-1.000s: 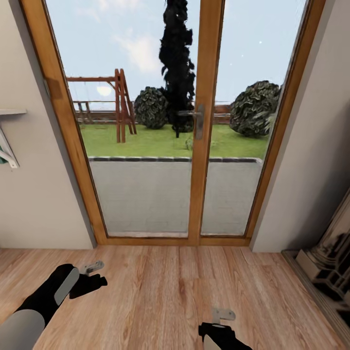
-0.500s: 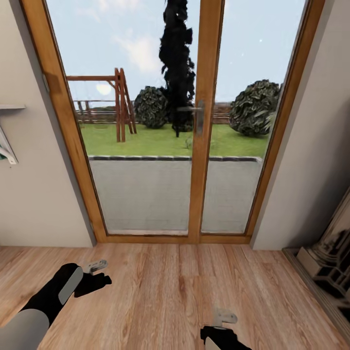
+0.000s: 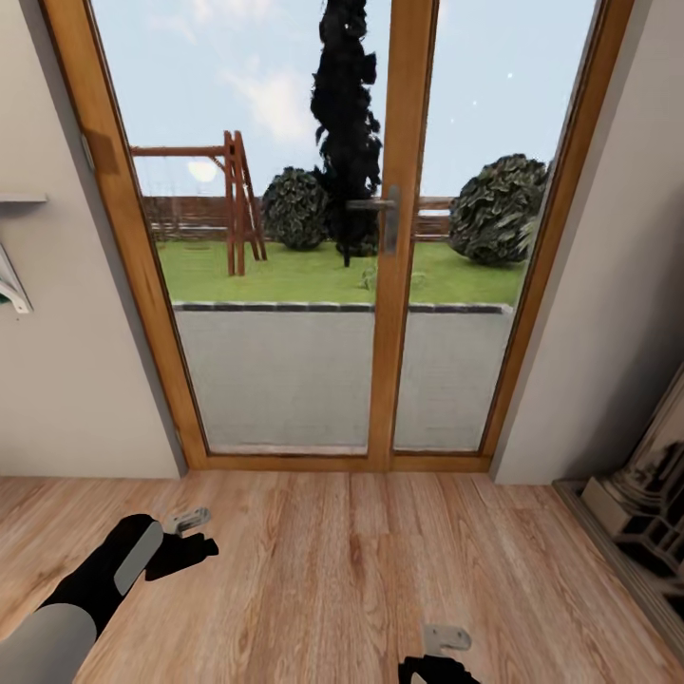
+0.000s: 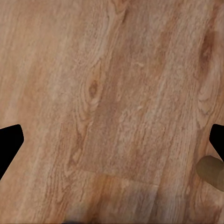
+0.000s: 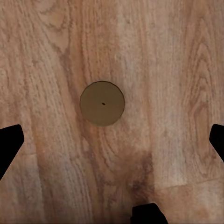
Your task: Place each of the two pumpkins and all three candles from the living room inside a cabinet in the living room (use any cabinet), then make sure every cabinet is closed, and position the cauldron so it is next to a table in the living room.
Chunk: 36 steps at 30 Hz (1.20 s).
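Lying on the wood floor (image 5: 56, 56), a candle (image 5: 102, 103) centred under the wide-open, empty right gripper (image 5: 112, 140).

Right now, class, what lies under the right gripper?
Under the right gripper, the wrist view shows a candle seen from above, standing on the wooden floor. The floor beneath the candle is bare.

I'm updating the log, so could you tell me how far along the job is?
Nothing looks done yet. In hand: the open right gripper hangs over a candle on the wooden floor; a likely second candle lies near the open left gripper. Left: stowing everything, closing cabinets, moving the cauldron.
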{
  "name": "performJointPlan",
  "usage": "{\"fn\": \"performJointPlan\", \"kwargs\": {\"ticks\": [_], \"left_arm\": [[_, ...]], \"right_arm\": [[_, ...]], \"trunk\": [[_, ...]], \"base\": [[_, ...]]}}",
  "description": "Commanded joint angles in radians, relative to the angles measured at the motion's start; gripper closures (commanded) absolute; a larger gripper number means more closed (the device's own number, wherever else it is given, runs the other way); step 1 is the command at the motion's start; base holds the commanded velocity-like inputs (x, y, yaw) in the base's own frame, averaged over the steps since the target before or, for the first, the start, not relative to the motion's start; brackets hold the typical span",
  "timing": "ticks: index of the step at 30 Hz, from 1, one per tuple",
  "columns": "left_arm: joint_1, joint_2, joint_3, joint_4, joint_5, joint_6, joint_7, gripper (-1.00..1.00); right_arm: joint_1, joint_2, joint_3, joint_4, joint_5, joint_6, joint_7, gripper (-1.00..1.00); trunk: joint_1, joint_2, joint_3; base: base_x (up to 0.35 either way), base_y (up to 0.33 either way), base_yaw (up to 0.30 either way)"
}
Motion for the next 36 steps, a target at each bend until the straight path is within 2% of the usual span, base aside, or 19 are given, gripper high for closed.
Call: {"fn": "performJointPlan", "kwargs": {"ticks": [1,12,16,19,25,30,32,36], "left_arm": [[-0.001,0.001,-0.006,-0.002,0.011,0.002,0.01,-1.0],[-0.001,0.001,-0.007,-0.002,0.011,0.002,0.009,-1.0],[-0.001,0.002,-0.006,-0.002,0.011,0.002,0.009,-1.0],[-0.001,0.002,-0.005,-0.002,0.011,0.003,0.009,-1.0],[-0.001,0.004,-0.004,-0.002,0.011,0.003,-0.011,-1.0],[0.0,0.005,-0.005,-0.002,0.011,0.002,-0.016,-1.0],[0.0,0.005,-0.005,-0.002,0.011,0.002,-0.016,-1.0],[0.0,0.005,-0.004,-0.002,0.011,0.002,-0.017,-1.0]], "right_arm": [[-0.001,-0.001,0.008,-0.002,-0.004,0.006,-0.006,-1.0],[-0.002,0.005,0.01,-0.001,-0.003,-0.008,-0.001,-1.0],[-0.018,0.009,0.01,0.0,-0.005,0.011,-0.004,-1.0],[-0.056,0.011,0.009,-0.003,-0.005,0.06,-0.005,-1.0],[-0.096,0.011,-0.043,-0.004,-0.005,0.116,-0.004,-1.0],[-0.111,0.012,-0.052,-0.015,-0.005,0.144,-0.005,-1.0],[-0.135,0.012,-0.054,-0.01,-0.013,0.167,-0.006,-1.0],[-0.159,0.011,-0.059,-0.015,-0.074,0.245,-0.009,-1.0]], "trunk": [[0.004,-0.008,-0.004],[0.046,-0.085,-0.039],[0.061,-0.113,-0.051],[0.073,-0.134,-0.061],[0.096,-0.176,-0.079],[0.115,-0.211,-0.095],[0.123,-0.225,-0.101],[0.138,-0.253,-0.114]], "base": [[0.0,0.0,0.0],[0.0,0.0,0.0],[0.0,0.0,0.0],[0.0,0.0,0.0],[0.0,0.0,0.0],[0.0,0.0,0.0],[0.0,0.0,0.0],[0.0,0.0,0.0]]}}
